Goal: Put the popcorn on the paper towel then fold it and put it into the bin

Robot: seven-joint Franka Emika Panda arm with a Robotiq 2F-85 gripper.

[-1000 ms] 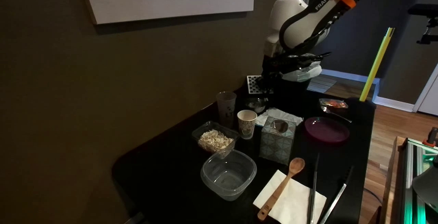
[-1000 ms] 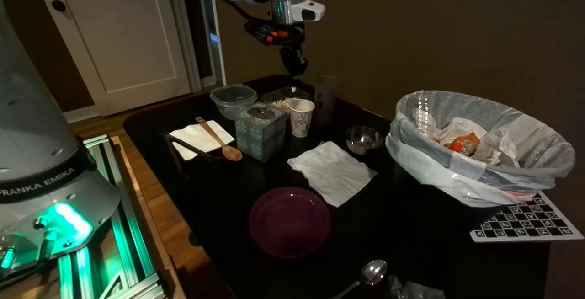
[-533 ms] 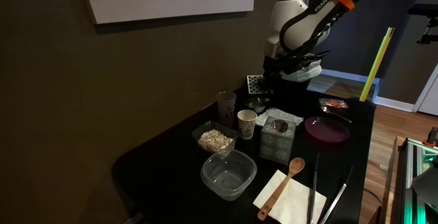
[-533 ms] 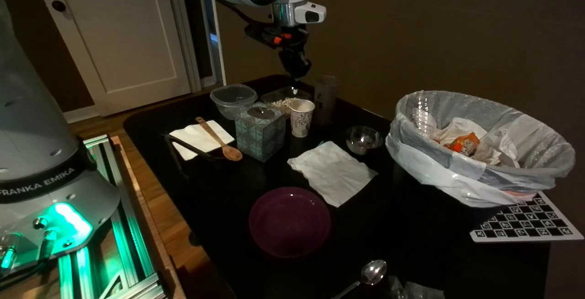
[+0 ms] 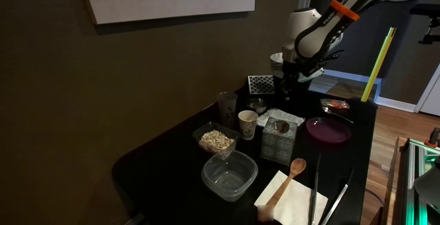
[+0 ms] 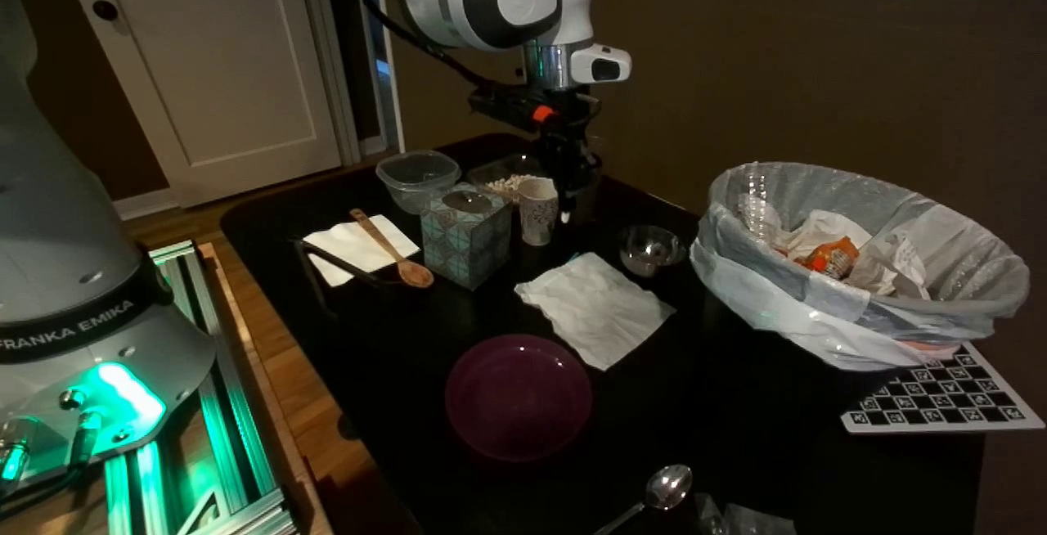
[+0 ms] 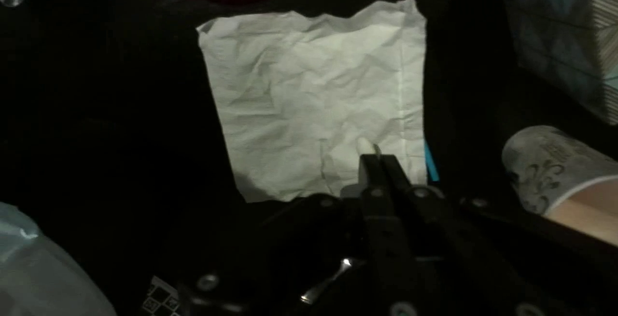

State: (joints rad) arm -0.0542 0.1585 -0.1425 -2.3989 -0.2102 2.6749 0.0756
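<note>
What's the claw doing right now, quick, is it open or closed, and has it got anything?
Claw: closed, holding one small popcorn piece at its tip.

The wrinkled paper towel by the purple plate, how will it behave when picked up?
The paper towel will probably be floppy and sag, since creases run across it. It looks thin, so it is likely light and may slide at a nudge. The blue strip showing at its edge might shift too, if part lies underneath.
</note>
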